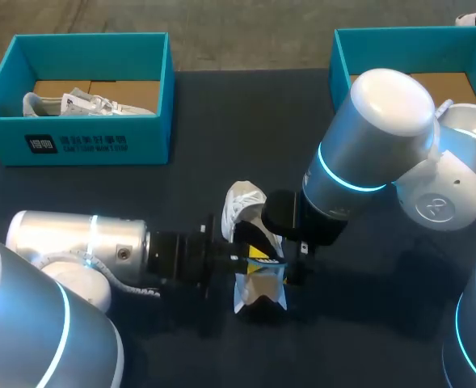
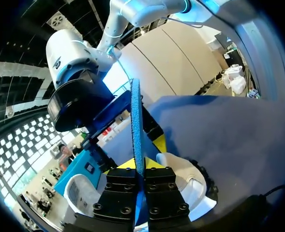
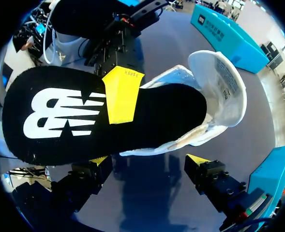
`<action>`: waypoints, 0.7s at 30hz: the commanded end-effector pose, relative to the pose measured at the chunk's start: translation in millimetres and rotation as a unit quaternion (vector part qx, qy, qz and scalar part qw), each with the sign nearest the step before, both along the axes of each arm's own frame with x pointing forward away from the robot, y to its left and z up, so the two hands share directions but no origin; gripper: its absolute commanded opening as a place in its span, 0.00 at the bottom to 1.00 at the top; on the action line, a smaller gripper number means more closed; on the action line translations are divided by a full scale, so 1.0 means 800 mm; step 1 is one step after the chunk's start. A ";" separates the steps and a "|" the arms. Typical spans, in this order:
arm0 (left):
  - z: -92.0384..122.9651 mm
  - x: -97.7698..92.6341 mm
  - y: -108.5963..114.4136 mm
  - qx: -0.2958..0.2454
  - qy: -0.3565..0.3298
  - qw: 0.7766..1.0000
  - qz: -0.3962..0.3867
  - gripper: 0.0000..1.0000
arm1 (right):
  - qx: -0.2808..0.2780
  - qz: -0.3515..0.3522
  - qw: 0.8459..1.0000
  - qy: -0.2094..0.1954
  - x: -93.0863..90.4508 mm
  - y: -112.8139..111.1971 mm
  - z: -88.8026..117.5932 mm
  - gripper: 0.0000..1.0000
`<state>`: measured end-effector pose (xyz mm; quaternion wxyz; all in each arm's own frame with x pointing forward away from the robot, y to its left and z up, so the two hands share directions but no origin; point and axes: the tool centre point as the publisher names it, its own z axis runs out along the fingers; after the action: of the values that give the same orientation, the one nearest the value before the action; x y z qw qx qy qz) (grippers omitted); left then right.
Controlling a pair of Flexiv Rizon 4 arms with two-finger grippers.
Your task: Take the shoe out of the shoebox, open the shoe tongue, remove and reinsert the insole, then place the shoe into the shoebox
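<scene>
Insole (image 3: 74,113), black foam with white logo: pinched edgewise in my left pincer (image 2: 140,164) over the white mesh shoe (image 3: 215,92), presumably for reinsertion; my right pincer (image 3: 148,159) stood spread near it.

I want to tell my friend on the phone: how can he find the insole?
Find the middle of the dark table, where a white shoe lies. The insole is the flat piece pinched in the left end effector, right by that shoe. Only it is black with a big white logo.
</scene>
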<state>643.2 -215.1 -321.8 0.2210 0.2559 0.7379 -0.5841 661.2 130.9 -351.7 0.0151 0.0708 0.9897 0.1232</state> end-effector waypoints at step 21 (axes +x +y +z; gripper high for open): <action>-0.031 0.035 0.006 0.053 -0.060 0.997 0.012 0.00 | -0.001 -0.001 1.000 -0.001 -0.001 0.002 -0.002 1.00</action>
<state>668.6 -203.4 -344.7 0.2601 0.2938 0.7518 -0.5299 661.2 130.9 -351.7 0.0151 0.0708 0.9897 0.1232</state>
